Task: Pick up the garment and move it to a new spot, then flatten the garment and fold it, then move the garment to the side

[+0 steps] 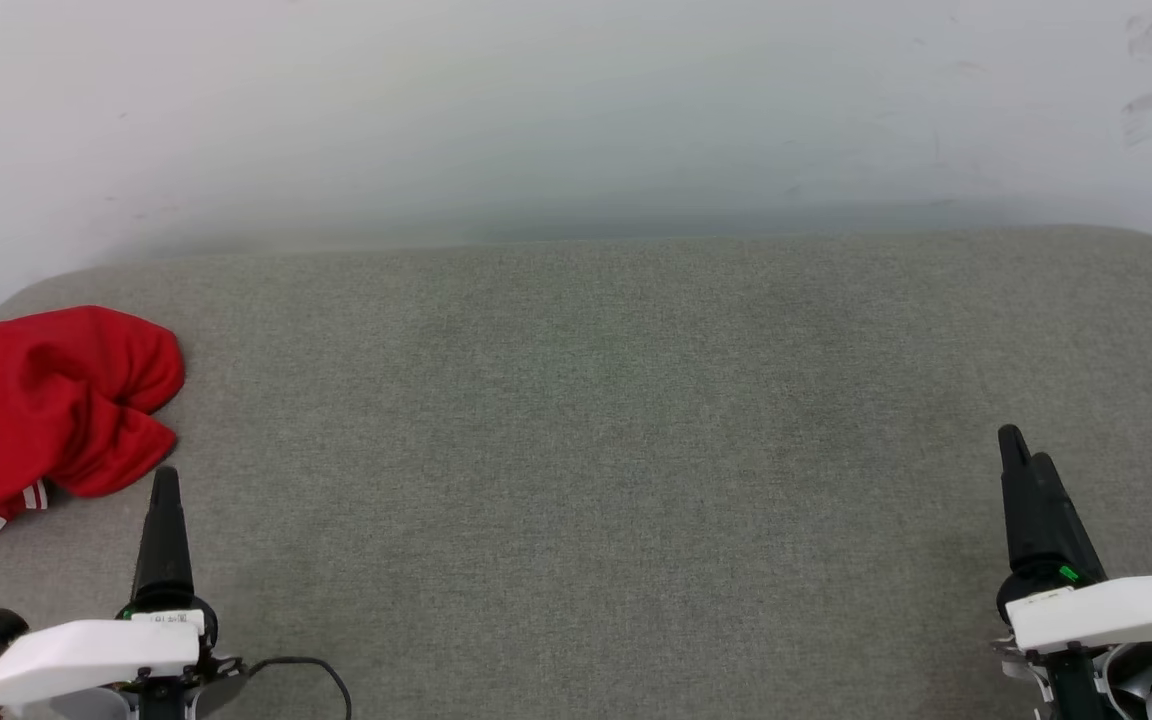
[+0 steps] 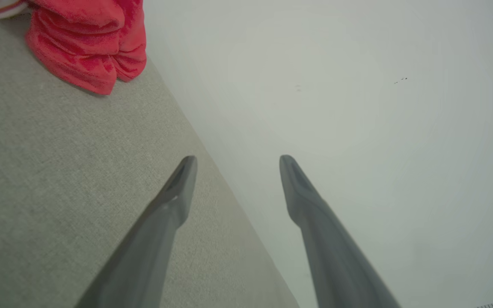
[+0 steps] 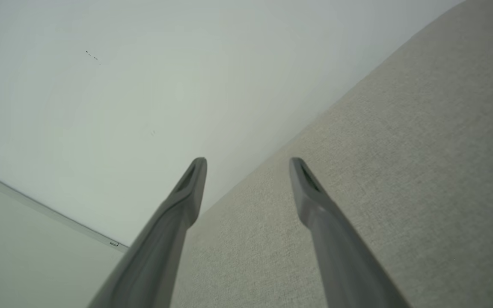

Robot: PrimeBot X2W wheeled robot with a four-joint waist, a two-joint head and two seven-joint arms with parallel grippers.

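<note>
Red and bunched, the garment (image 1: 51,400) sits in a heap at the left edge of the surface (image 1: 586,450), just beyond the left gripper (image 2: 238,160). Both it and the right gripper (image 3: 247,161) hold their jaws wide apart, empty. Nothing looks done yet: pickup, flattening, folding and setting aside all remain.

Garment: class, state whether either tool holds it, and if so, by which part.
Nothing is held: the left tool and right tool are open, clear of the garment.
</note>
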